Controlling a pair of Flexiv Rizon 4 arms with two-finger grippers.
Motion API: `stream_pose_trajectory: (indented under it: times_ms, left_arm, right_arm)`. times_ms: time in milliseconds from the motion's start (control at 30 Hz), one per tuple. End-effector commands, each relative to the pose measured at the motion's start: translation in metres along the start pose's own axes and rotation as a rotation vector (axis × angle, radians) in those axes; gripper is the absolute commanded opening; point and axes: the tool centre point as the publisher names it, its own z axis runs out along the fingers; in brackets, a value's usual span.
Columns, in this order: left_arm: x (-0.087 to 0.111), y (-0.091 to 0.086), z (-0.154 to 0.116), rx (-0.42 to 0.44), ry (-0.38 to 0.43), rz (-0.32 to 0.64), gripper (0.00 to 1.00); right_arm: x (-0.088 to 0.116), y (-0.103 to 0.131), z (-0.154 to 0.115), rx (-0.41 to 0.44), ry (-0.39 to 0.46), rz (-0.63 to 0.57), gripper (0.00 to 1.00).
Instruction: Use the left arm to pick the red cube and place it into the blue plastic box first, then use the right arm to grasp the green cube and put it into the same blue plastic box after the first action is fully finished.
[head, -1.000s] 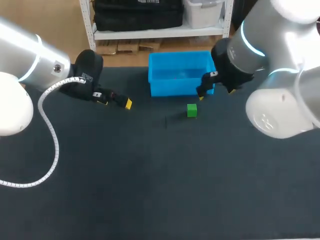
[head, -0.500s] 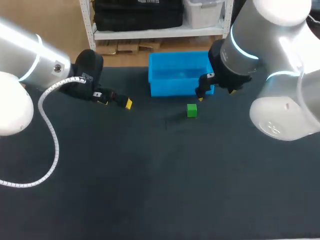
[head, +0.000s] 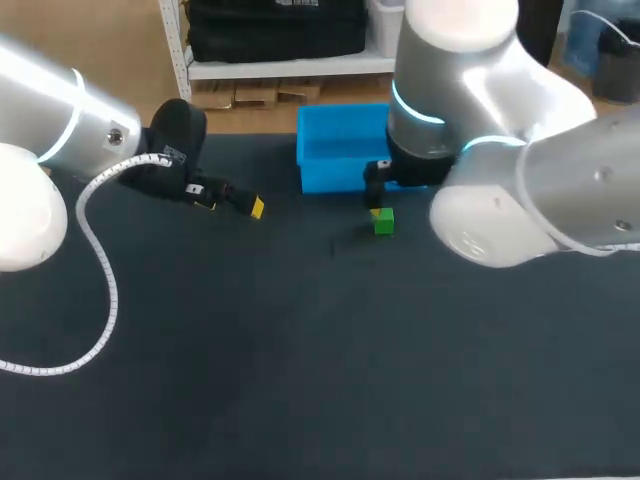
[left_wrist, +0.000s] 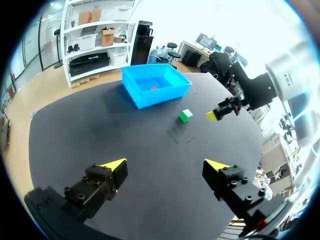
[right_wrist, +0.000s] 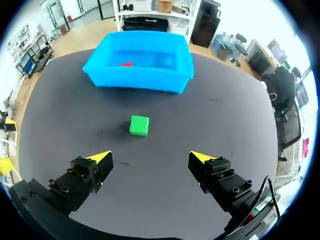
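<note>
Silver-grey, the right arm (head: 470, 150) is seen coming in from the right side and bent down at the front of the blue plastic box (head: 330, 178). Its wrist is held over the green cube (head: 384, 221). In the right wrist view the right gripper (right_wrist: 151, 159) is shown with its yellow-tipped fingers spread wide and nothing held. The green cube lies on the dark table (head: 300, 350) just ahead of them, untouched and near the box's front wall. The left arm (head: 60, 130) is stretched low over the rear left of the table, well apart from the box. The left gripper (left_wrist: 165, 165) is likewise spread and empty. The red cube (right_wrist: 127, 64) is seen lying inside the blue box.
</note>
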Motion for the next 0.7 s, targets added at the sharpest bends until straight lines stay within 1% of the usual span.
stream_pose_trajectory:
  times_ms: [33,400,533,700]
  left_arm:
    - [0.001,0.002,0.0,0.007,-0.004,0.003,1.0]
    - [0.001,0.002,0.0,0.007,-0.004,0.003,1.0]
    - [0.001,0.002,0.0,0.007,-0.004,0.003,1.0]
    - [0.001,0.002,0.0,0.007,-0.004,0.003,1.0]
  right_arm:
    - [-0.01,0.01,0.016,0.003,0.009,0.002,1.0]
    - [-0.022,0.029,0.047,0.012,0.031,-0.023,1.0]
    - [-0.028,0.03,0.055,0.01,0.04,-0.026,1.0]
    - [-0.035,0.024,0.058,0.017,0.039,-0.019,1.0]
